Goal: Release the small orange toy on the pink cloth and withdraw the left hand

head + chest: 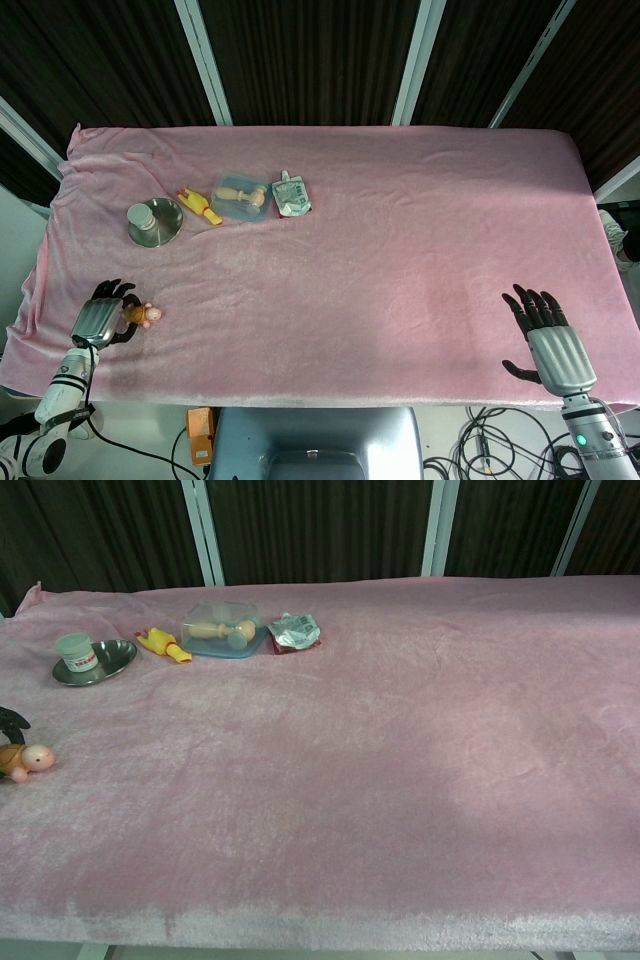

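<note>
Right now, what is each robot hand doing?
Left hand: fingers around the small orange toy; whether it grips cannot be told.
Right hand: open, holding nothing.
</note>
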{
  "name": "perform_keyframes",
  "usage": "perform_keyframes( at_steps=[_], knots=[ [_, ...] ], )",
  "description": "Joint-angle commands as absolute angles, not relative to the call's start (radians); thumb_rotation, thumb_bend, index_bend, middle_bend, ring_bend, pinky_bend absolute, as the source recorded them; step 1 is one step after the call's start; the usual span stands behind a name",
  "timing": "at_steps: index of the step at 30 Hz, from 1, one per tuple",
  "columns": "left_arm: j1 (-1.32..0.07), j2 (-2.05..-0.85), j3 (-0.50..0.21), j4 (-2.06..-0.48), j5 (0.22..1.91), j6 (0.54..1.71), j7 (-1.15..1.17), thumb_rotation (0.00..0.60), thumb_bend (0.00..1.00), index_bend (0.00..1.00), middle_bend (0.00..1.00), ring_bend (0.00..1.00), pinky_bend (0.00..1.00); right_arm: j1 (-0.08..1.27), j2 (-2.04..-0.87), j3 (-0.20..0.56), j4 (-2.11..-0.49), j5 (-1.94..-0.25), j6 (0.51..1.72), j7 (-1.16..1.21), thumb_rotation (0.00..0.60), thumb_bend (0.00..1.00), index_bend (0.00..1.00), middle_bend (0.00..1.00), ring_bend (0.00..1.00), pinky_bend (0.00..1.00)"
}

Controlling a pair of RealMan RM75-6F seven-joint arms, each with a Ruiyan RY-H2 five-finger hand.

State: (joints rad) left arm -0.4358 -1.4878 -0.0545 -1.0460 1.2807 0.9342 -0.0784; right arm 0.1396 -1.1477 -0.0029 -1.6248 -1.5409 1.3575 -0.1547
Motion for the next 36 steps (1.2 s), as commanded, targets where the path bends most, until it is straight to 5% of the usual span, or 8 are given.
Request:
perform_keyframes(
  at_steps=[1,12,14,19,21,25,30,36],
  knots=[
    [-0.437,-1.507,-0.057,-1.020,1.304,0.958,-0.101,0.600,0.46,0.82,0.25,0.09,0.07,0.140,-1.147,-0.004,-1.625,-1.540,1.355,-0.156,0.600,0.25,0.00,0.00,0.00,0.00],
    [-0.436,-1.543,-0.062,-0.978,1.335,1.001,-0.103,0.600,0.46,0.86,0.30,0.11,0.07,0.141,-1.147,-0.003,-1.628,-1.534,1.353,-0.161,0.600,0.25,0.00,0.00,0.00,0.00],
    [-0.437,-1.541,-0.059,-0.979,1.335,0.992,-0.102,0.600,0.44,0.77,0.27,0.10,0.07,0.141,-1.147,-0.003,-1.629,-1.533,1.352,-0.162,0.600,0.25,0.00,0.00,0.00,0.00],
    [-0.443,-1.518,-0.057,-1.011,1.319,0.945,-0.108,0.600,0.40,0.24,0.10,0.01,0.04,0.142,-1.148,-0.004,-1.628,-1.533,1.352,-0.162,0.600,0.25,0.00,0.00,0.00,0.00],
    [-0.443,-1.507,-0.054,-1.026,1.317,0.935,-0.106,0.600,0.38,0.12,0.04,0.00,0.02,0.141,-1.147,-0.003,-1.628,-1.533,1.354,-0.160,0.600,0.25,0.00,0.00,0.00,0.00],
    [-0.439,-1.488,-0.054,-1.062,1.310,0.936,-0.087,0.600,0.37,0.00,0.00,0.00,0.01,0.141,-1.147,-0.003,-1.628,-1.534,1.356,-0.159,0.600,0.25,0.00,0.00,0.00,0.00],
    [-0.410,-1.437,-0.043,-1.156,1.343,1.016,-0.051,0.600,0.37,0.00,0.00,0.00,0.00,0.141,-1.149,-0.002,-1.628,-1.532,1.356,-0.161,0.600,0.25,0.00,0.00,0.00,0.00],
    [-0.265,-1.268,0.031,-1.410,1.443,1.291,0.081,0.600,0.36,0.00,0.00,0.00,0.00,0.133,-1.144,-0.001,-1.629,-1.534,1.372,-0.156,0.600,0.25,0.00,0.00,0.00,0.00]
  ],
)
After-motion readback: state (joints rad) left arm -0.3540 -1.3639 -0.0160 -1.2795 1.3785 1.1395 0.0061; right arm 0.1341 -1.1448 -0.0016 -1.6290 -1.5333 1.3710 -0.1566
